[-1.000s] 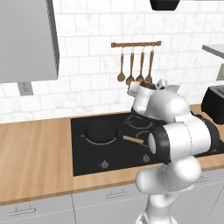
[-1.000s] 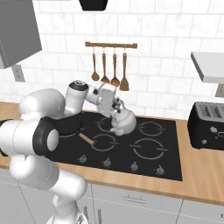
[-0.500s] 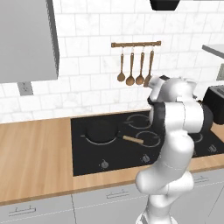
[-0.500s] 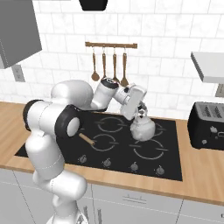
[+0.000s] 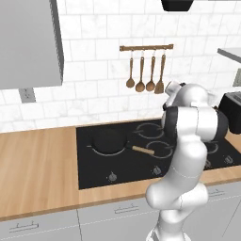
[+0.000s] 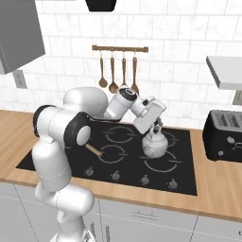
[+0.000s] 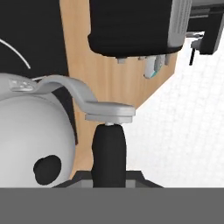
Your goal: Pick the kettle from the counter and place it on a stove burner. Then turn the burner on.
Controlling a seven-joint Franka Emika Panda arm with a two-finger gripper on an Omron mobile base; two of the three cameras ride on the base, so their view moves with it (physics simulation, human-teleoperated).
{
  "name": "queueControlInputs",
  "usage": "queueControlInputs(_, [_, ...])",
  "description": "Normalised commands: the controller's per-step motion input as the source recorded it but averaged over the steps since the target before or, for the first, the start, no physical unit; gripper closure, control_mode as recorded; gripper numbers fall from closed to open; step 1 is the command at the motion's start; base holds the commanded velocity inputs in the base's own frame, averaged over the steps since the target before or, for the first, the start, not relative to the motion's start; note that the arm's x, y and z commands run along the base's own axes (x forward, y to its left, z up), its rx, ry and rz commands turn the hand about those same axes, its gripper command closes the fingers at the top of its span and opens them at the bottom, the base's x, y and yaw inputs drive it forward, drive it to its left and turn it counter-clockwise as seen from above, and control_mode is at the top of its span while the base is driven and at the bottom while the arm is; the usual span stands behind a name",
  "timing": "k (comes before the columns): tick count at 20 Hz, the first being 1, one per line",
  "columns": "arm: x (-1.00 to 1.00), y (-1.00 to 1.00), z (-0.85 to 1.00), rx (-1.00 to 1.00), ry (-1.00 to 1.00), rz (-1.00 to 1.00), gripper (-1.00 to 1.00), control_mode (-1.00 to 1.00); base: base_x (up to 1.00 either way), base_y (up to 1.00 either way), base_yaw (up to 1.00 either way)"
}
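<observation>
Looking over the scene from the biggest thing down, I see the counter [image 6: 215,189], a light brown wooden top that runs along the white tiled wall and carries the black glass cooktop [image 6: 189,184]; the cooktop lies sunk in the middle of it; in the left base view the same counter [image 5: 37,164] stretches wide to the left of the glass. At the right end of the counter stands a black toaster [image 6: 226,134], well apart from the kettle; in the hand view the toaster [image 7: 131,26] is at the top, beyond a strip of wood. On a left burner sits a black frying pan [image 5: 107,140] with a wooden handle [image 5: 142,150] that points to the right. Above the cooktop four wooden utensils [image 6: 118,71] hang from a rail on the wall.

The kettle [image 6: 154,142], small and shiny, is over the right half of the cooktop, above a stove burner [image 6: 163,165] whose grey ring shows just in front of it; I cannot tell if its base touches the glass. The fingers [image 6: 155,126] come down from above and pinch the black grip of the kettle handle [image 7: 108,155]; in the hand view the kettle body [image 7: 30,148] is at the left with its small dark lid knob [image 7: 47,169].
</observation>
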Motion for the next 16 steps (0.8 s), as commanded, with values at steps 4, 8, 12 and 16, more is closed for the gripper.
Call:
queueControlInputs(4, [0.0, -0.89, -0.29, -0.03, 0.0, 0.1, 1.0, -1.0, 0.0, 0.0, 0.0])
queueControlInputs(8, [0.27, -0.14, -0.36, 0.05, 0.0, 0.0, 1.0, -1.0, 0.0, 0.0, 0.0])
queueControlInputs(12, [0.56, 0.0, -0.27, 0.05, 0.0, 0.0, 1.0, -1.0, 0.0, 0.0, 0.0])
queueControlInputs(16, [0.51, 0.0, -0.31, 0.02, 0.0, 0.0, 1.0, -1.0, 0.0, 0.0, 0.0])
